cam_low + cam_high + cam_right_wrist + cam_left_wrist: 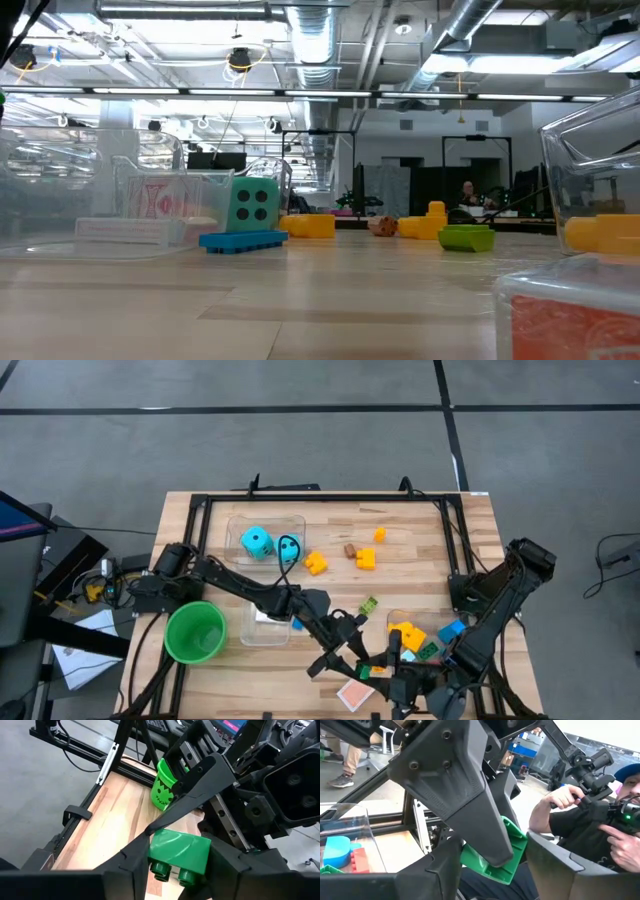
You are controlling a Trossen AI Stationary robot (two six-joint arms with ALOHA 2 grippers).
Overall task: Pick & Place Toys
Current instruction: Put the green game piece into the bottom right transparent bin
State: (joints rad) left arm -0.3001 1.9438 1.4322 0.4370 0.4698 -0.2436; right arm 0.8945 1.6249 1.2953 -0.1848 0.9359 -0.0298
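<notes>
A green brick is held clear of the table near its front edge, between my two grippers. My right gripper comes in from the table's right and is shut on it. My left gripper reaches across from the left and is opening to let go of it. Neither gripper shows in the low view. Two cyan dice sit in the far clear bin. Yellow and orange bricks and a second green brick lie on the tabletop. One playing card lies at the front edge. My left gripper has the green brick between its two fingers. In the right wrist view one of its fingers lies on the brick's smooth face; the other finger is hidden behind the brick. The brick is clear of the table. My right gripper pinches the brick's two short ends between its fingers. The fingers come nearly level from the table's right, slanting slightly down. The brick's studs face away from the left gripper.
A green cup stands at the left. Beside it is a clear bin with cards. A clear bin at the right front holds yellow, blue and green bricks. A blue brick lies by the middle bin. A person sits beyond the table's front.
</notes>
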